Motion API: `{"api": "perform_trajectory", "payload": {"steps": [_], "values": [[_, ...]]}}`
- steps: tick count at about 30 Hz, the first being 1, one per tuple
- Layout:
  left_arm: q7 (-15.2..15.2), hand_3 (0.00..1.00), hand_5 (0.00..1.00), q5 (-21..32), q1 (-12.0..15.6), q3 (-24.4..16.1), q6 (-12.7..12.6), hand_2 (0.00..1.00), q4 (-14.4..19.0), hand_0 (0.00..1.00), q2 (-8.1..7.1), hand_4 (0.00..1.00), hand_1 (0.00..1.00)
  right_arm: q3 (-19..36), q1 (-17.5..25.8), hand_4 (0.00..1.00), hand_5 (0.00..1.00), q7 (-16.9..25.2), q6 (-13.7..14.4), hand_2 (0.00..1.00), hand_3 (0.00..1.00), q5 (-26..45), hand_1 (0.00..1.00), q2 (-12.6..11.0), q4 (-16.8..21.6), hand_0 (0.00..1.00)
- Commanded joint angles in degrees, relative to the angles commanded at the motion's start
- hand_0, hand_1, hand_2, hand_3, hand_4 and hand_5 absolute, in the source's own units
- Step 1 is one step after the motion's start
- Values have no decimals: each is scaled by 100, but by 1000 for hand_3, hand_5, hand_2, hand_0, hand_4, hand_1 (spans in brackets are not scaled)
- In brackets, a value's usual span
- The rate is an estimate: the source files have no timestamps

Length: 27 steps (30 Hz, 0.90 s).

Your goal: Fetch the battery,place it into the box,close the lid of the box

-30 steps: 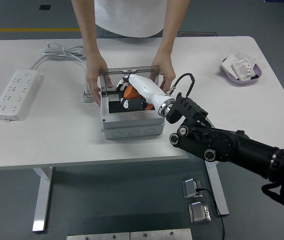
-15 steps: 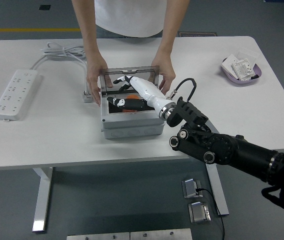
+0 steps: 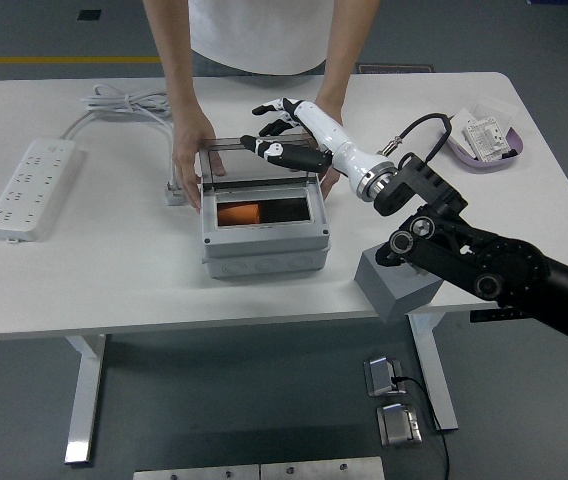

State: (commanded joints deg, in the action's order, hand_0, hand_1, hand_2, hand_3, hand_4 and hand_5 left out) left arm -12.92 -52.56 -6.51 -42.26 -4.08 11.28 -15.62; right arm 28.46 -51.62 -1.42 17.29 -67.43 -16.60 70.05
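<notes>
The grey box stands at the table's middle with its clear lid up at the back. The orange battery lies inside, at the left. My right hand, white with black fingertips, hovers over the lid's top edge with its fingers spread and holds nothing. I cannot tell whether it touches the lid. A person at the far side steadies the box with one hand at its left and the other at its right, partly hidden behind my hand.
A white power strip with its cable lies at the left. A purple tray with small packets sits at the far right. A grey block stands at the table's front edge under my right forearm.
My right hand has left the battery in the box, lifted out and moved back and up over the lid. The person's hands have stayed on the box.
</notes>
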Motion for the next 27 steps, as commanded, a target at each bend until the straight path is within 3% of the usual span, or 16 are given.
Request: {"api": "perform_trajectory", "payload": {"steps": [4,5,17,27], "values": [[-17,587,87,-57,-18,-35,12,607,2,643,-17,645,697,14,-284,806,634,-23,-63,612,746,102,593,7,-86,778],[-24,586,81,-77,-24,-49,16,606,3,642,-23,640,697,-14,-358,787,620,-8,-70,586,735,149,539,37,-176,654],[-96,586,65,-447,-211,-254,85,605,9,642,-70,630,697,-1008,-1068,785,610,385,-133,579,732,1121,518,707,-1760,642],[-126,586,61,-707,-300,-400,119,605,10,642,-90,628,697,-1333,-1171,779,611,659,-164,581,735,1647,542,929,-2802,658]]}}
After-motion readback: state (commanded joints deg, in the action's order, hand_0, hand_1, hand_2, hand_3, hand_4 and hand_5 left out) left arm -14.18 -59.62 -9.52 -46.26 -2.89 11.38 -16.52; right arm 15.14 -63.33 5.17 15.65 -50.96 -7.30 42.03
